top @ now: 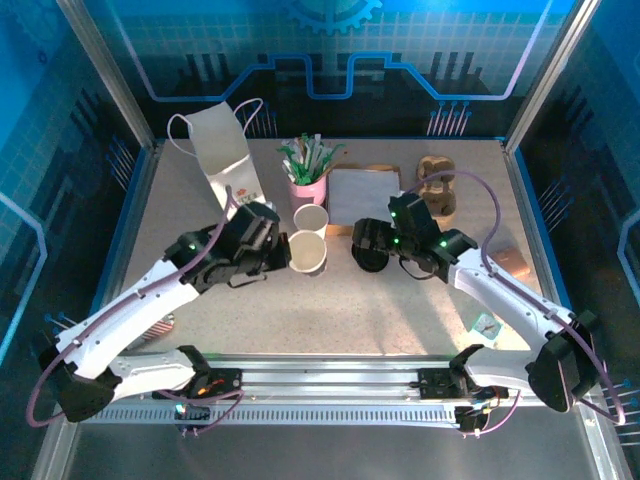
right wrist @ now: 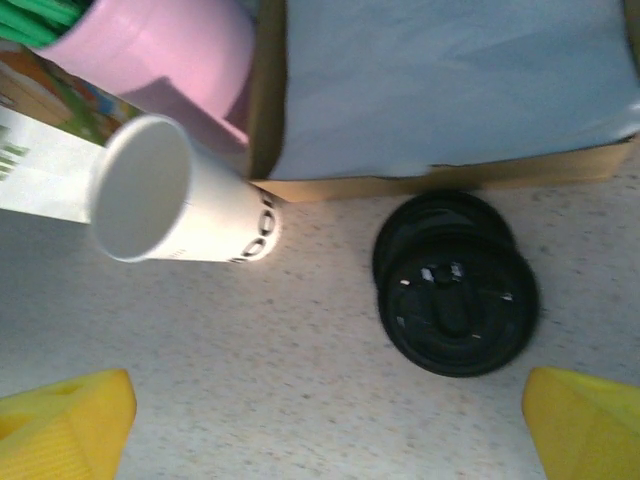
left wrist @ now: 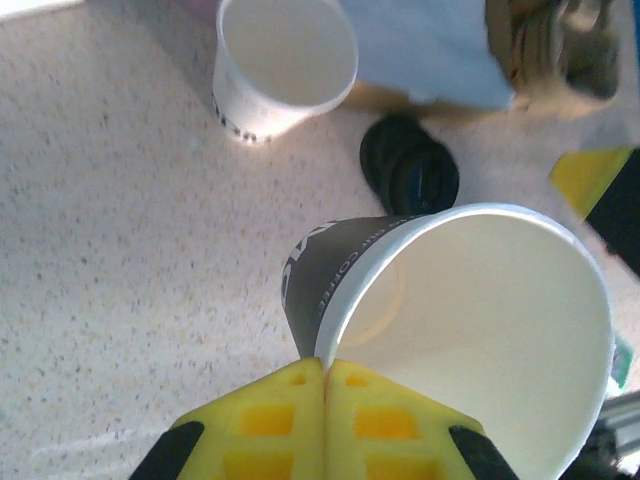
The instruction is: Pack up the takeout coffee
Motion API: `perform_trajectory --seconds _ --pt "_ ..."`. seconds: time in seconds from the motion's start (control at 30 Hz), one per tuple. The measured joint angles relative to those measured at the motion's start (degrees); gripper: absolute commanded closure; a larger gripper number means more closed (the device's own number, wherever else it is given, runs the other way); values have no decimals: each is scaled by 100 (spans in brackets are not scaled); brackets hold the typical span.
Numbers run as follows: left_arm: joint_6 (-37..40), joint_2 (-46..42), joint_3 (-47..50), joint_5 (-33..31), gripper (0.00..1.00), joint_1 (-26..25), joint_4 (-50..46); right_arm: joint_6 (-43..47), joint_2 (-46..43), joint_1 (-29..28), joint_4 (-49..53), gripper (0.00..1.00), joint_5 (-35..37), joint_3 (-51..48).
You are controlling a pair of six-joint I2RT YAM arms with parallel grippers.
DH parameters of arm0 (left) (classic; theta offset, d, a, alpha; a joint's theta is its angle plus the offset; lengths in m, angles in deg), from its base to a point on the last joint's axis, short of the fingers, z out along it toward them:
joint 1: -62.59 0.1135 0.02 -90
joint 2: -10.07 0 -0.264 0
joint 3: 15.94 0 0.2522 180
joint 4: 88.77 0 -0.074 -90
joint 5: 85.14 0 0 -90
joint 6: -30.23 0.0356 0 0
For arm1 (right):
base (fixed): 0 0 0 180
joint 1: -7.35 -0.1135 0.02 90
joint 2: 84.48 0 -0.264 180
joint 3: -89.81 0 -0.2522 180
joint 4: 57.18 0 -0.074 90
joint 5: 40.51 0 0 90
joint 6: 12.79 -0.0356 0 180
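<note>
Paper cups (top: 308, 252) 2, black lids (right wrist: 457, 310) 2, overlapping

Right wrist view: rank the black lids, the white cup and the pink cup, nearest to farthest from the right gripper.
From the right gripper:
1. black lids: just ahead, to the right.
2. white cup: farther, ahead on the left.
3. pink cup: farthest, top left, beyond the white cup.

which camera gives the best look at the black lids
Right wrist view: the black lids lie overlapping, close and unobstructed. The left wrist view shows them small and dark beyond the cup. Top view: hard to separate from the right gripper.
</note>
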Motion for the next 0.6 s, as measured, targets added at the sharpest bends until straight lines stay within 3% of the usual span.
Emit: perform_trajectory --seconds 0.23,0.6 --pt "-402 22 1137 -83 100 -562 146 417 258 2 369 0 111 -129" --pt "-739 658 1445 -219 100 -1110 708 820 1104 2 389 4 120 -129"
